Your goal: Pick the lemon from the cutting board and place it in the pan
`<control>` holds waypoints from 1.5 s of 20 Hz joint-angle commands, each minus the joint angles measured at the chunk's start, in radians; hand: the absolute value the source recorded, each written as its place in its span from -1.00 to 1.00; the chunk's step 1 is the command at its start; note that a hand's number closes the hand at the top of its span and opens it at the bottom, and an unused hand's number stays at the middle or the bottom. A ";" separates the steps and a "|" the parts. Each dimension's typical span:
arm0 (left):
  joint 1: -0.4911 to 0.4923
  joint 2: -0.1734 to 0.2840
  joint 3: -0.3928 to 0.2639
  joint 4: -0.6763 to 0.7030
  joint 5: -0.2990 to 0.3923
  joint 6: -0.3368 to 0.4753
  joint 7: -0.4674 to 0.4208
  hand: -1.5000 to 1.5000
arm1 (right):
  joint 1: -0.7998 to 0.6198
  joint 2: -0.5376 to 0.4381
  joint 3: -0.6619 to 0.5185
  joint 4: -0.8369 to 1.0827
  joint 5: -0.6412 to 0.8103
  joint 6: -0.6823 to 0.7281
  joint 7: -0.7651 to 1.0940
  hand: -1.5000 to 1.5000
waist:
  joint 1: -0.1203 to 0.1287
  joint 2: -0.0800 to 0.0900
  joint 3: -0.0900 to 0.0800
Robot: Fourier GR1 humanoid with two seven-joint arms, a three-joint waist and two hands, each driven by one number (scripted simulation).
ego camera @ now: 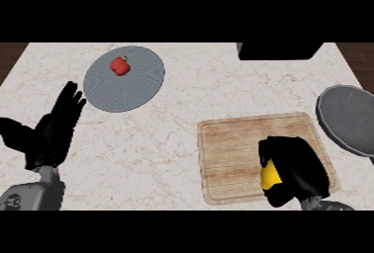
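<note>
The yellow lemon (270,176) lies on the wooden cutting board (241,148) at its lower right part. My right hand (296,168) covers most of it, fingers curled round it, so only a yellow strip shows at the hand's left side. The dark grey pan (349,118) sits at the right edge of the counter, just right of the board. My left hand (53,131) rests open at the left, fingers straight and pointing up, holding nothing.
A grey round plate (131,86) with a small red pepper (119,65) on it stands at the back left. A black object (279,51) sits at the counter's far edge, right of centre. Dark wood floor shows beyond the counter's corners.
</note>
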 commanded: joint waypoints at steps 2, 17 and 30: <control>-0.034 0.004 0.016 0.012 0.011 0.004 0.020 0.00 | -0.012 -0.045 0.016 -0.234 0.143 -0.050 0.064 1.00 | -0.007 0.000 0.000; -0.026 0.000 0.002 -0.048 -0.001 -0.006 0.084 0.00 | -0.143 -0.061 -0.434 -0.343 -0.051 0.113 0.047 1.00 | 0.017 0.007 0.001; -0.012 -0.019 0.013 -0.008 -0.010 -0.018 0.008 0.00 | -0.193 -0.227 -0.857 0.243 -0.220 -0.164 -0.432 1.00 | 0.023 0.009 0.002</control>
